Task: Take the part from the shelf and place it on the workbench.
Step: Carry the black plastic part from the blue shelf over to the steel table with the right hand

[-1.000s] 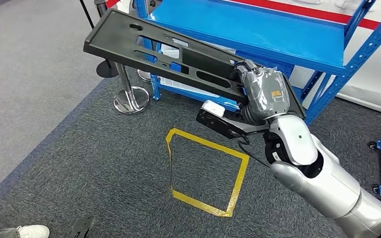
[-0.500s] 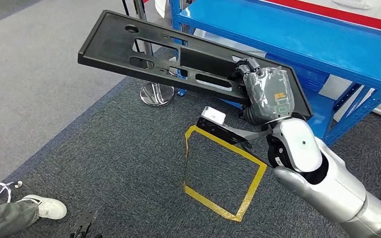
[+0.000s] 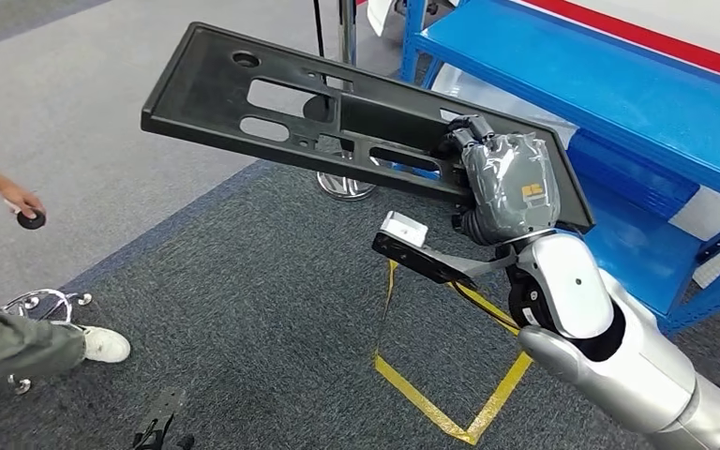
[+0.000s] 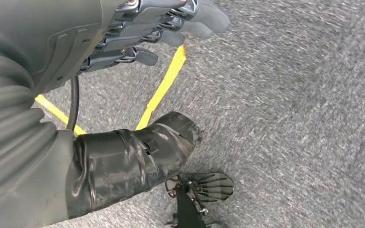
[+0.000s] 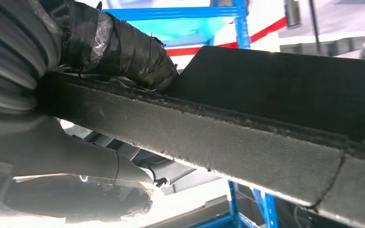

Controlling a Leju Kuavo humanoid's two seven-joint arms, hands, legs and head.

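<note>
right hand (image 3: 506, 183) grips black part (image 3: 337, 112) (long slotted panel, aloft) | blue shelf (image 3: 619, 84) at 2 o'clock | left hand (image 4: 138, 35) holds nothing, fingers loosely curled

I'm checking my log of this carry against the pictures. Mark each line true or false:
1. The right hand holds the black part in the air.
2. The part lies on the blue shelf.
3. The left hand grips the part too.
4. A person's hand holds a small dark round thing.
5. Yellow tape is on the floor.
1. True. The right hand grips the black part at one end, clear of the floor.
2. False. The part is held off the blue shelf, out over the carpet.
3. False. The left hand holds nothing and hangs above the carpet.
4. True. The person's hand holds a small dark round thing.
5. True. The yellow tape marks lines on the carpet.
</note>
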